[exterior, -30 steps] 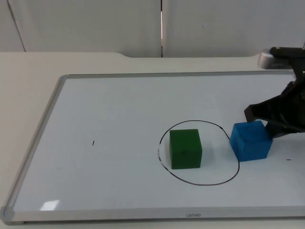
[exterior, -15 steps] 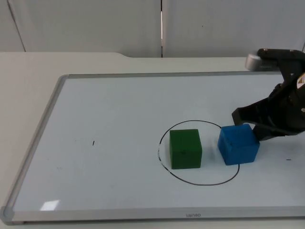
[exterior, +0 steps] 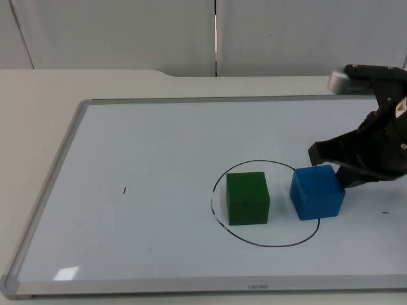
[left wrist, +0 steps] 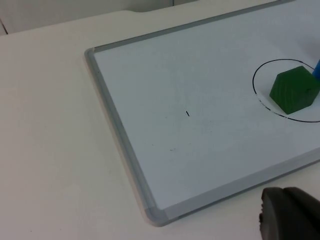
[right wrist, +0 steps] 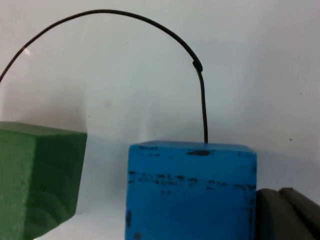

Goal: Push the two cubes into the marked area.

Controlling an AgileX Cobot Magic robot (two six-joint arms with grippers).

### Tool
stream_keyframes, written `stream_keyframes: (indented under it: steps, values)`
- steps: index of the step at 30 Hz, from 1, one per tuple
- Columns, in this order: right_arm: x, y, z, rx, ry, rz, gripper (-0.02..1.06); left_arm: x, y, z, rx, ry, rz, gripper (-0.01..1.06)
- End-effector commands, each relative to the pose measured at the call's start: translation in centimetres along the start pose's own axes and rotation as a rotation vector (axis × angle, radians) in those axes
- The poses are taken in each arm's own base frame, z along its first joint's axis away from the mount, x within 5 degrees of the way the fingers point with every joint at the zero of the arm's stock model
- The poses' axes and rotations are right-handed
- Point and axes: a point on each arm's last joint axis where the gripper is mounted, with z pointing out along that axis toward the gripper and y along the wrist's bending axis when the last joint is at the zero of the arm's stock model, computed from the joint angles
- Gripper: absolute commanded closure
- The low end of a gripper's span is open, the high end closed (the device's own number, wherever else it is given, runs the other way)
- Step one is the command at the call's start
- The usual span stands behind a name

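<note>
The right gripper (exterior: 343,171), fingers seemingly closed, presses against the blue cube (exterior: 317,192) straddling the drawn circle (exterior: 266,244); overpushing could knock the green cube (exterior: 247,198) out.

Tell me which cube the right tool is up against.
The blue cube: the right tool sits at its far right side, and it straddles the drawn circle. The green cube stands apart, inside the circle.
</note>
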Motion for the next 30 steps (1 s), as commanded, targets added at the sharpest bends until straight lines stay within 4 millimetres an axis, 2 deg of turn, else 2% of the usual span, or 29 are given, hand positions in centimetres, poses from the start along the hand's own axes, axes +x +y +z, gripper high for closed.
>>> stream_keyframes:
  steps: [1,4,14,30]
  values:
    - [0.1,0.2,0.0,-0.007,-0.008,0.013,1.04,0.0,0.0,0.1,0.001,-0.008,-0.006,1.05]
    - [0.1,0.3,0.0,-0.012,-0.012,0.028,1.04,0.0,0.0,0.1,0.001,-0.008,-0.006,1.05]
    - [0.1,3.0,-0.1,-0.064,-0.080,-0.015,1.04,0.0,0.0,0.1,0.001,-0.008,-0.006,1.05]
    - [0.2,2.9,-0.2,-0.056,-0.062,-0.036,1.04,0.0,0.0,0.1,0.001,-0.008,-0.006,1.05]
